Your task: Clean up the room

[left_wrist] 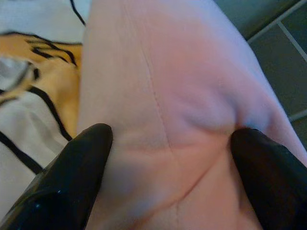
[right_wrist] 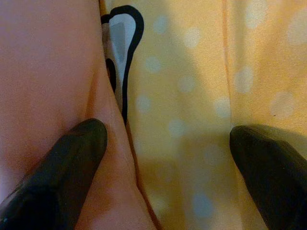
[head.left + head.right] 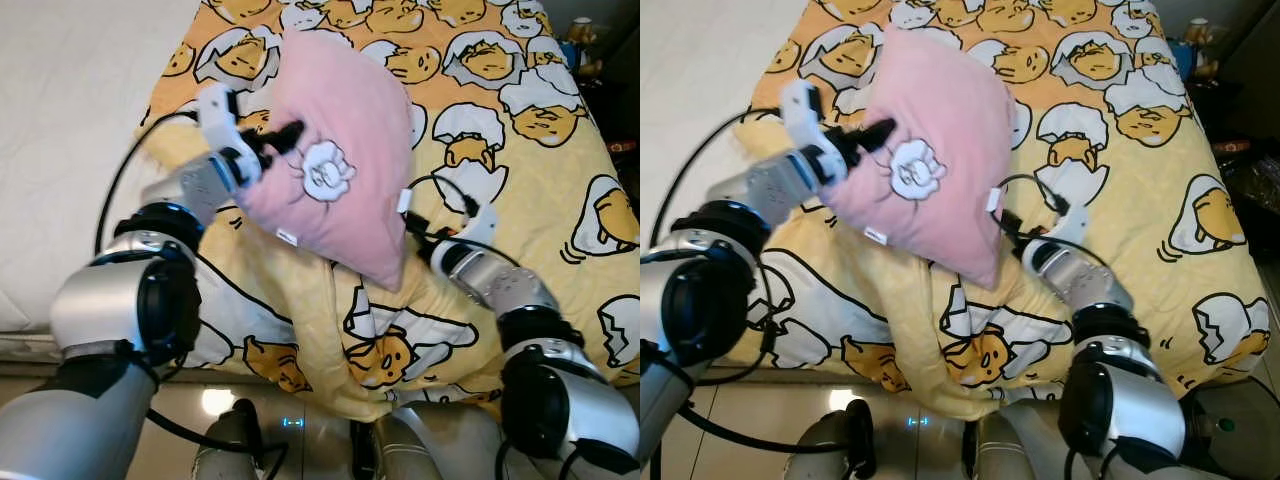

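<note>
Pink pillow (image 3: 335, 150), 1 only, was held up off the bed, tilted w/ one corner pointing down, over the yellow egg-cartoon blanket (image 3: 520, 190); 1 white patch (image 3: 327, 170) on its front & 1 small white tag (image 3: 286, 237) on its lower edge. 1 blanket, bunched into a fold near the bed's near edge; bare white sheet (image 3: 70, 120) beside it on the robot's left. 2 arms, both raised over the bed. Left gripper (image 3: 278, 139) reached in from the left w/ forearm angled up, its fingers (image 1: 72, 177) spread apart & pressed into the pillow's pink edge, one in front & one behind, fabric puckered btwn them; gripping it. Right gripper (image 2: 163, 158) came in from the right, low, at the pillow's lower right edge; fingers apart, one fingertip (image 2: 72, 153) touching the pink fabric, the other over the yellow blanket. Pillow sat squeezed btwn the 2 grippers. Dark clutter (image 3: 585, 50) lay at the bed's far right corner, too small to tell what.
</note>
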